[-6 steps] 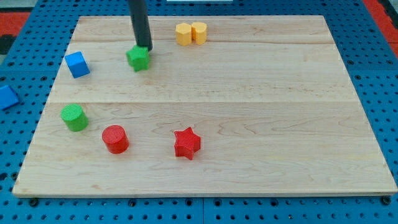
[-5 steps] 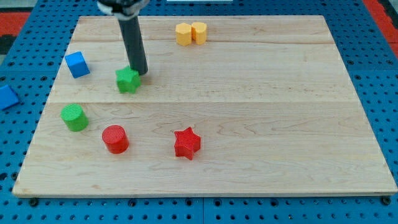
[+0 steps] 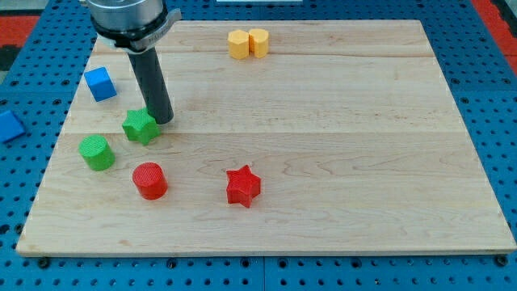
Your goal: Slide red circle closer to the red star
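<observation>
The red circle [image 3: 149,179] sits on the wooden board at the lower left. The red star [image 3: 242,186] lies to its right, about a hundred pixels away. My tip [image 3: 163,120] is above the red circle, touching the right side of a green star [image 3: 140,126]. The tip is well apart from both red blocks.
A green cylinder [image 3: 96,152] stands left of the red circle. A blue cube [image 3: 99,83] is at the upper left. Two yellow blocks [image 3: 247,43] sit together at the top. Another blue block [image 3: 8,126] lies off the board [image 3: 339,162] at the left.
My tip has moved down and to the left, pushing the green star from the upper board down toward the green cylinder. The red blocks have not moved.
</observation>
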Available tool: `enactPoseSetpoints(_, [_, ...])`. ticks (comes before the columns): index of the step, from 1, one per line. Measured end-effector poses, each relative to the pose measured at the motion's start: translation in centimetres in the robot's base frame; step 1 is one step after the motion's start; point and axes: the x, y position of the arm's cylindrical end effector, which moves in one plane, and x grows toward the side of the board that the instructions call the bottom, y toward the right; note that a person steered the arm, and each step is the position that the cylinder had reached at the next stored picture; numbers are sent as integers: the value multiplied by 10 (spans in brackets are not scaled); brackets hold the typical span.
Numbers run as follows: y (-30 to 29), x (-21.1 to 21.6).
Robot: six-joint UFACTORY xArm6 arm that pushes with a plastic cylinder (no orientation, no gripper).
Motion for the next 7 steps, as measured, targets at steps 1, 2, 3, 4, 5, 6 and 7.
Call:
enactPoseSetpoints(1, [-33, 14])
enactPoseSetpoints(2, [-33, 31])
enactPoseSetpoints(3, [-30, 43])
enactPoseSetpoints(4, [-8, 62])
enactPoseSetpoints(5, [-18, 90])
enactPoseSetpoints(6, [-22, 120])
enactPoseSetpoints(7, [-21, 146])
